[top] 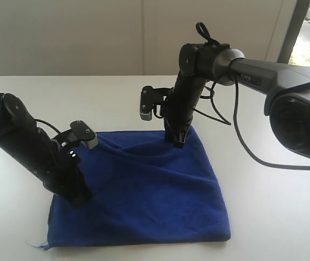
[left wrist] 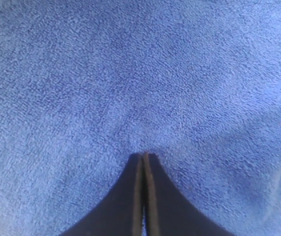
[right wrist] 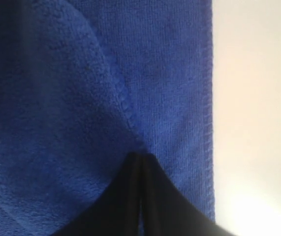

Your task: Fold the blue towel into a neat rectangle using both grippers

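The blue towel (top: 149, 190) lies on the white table as a rough rectangle, with creases running toward its far edge. My left gripper (top: 81, 200) stands on the towel near its left edge. In the left wrist view the left gripper (left wrist: 144, 156) is shut, its tips sunk in puckered cloth (left wrist: 145, 98). My right gripper (top: 176, 142) comes down on the towel's far edge. In the right wrist view the right gripper (right wrist: 141, 156) is shut where a raised fold (right wrist: 115, 93) runs into its tips, close to the hemmed edge (right wrist: 210, 123).
The white table (top: 274, 206) surrounds the towel on all sides. Black cables (top: 247, 147) hang from the right arm over the table to the right of the towel. A wall and a window stand behind the table.
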### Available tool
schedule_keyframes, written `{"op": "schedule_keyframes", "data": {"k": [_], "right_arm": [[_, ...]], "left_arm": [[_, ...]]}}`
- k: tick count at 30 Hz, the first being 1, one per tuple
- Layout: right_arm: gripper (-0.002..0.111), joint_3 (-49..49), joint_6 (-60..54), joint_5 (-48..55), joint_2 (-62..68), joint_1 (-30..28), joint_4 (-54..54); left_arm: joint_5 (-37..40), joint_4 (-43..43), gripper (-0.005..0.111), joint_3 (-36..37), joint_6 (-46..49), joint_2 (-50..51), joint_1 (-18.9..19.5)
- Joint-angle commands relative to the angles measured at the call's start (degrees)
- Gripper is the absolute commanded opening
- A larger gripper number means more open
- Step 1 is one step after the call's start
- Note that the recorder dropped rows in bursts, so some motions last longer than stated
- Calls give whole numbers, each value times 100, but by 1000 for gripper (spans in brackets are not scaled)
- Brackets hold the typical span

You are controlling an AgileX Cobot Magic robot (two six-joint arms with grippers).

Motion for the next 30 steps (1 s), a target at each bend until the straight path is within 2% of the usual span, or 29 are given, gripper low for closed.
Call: {"op": "schedule_keyframes", "data": {"k": [1,13,17,22,24,26,27,30], "right_arm": [[0,5,-21,31,-11,-8,18],[0,5,-86,74,-109,-8,-32],[0,5,-65,13,-133,-8,-362],[0,5,-38,1,-143,-8,-69],[6,5,-38,22,-119,-8,50],[21,5,-38,74,-116,-8,61],[25,5,-38,98,-116,-8,61],[26,5,-38,136,-116,-3,72]], "left_arm": [[81,24,0,64,-6,-25,-8],[81,24,0,64,-6,-25,-8],[91,24,0,64,-6,-25,-8],[91,24,0,64,-6,-25,-8],[91,24,0,64,-6,-25,-8],[91,24,0,64,-6,-25,-8],[91,24,0,64,-6,-25,-8],[91,24,0,64,-6,-25,-8]]}}
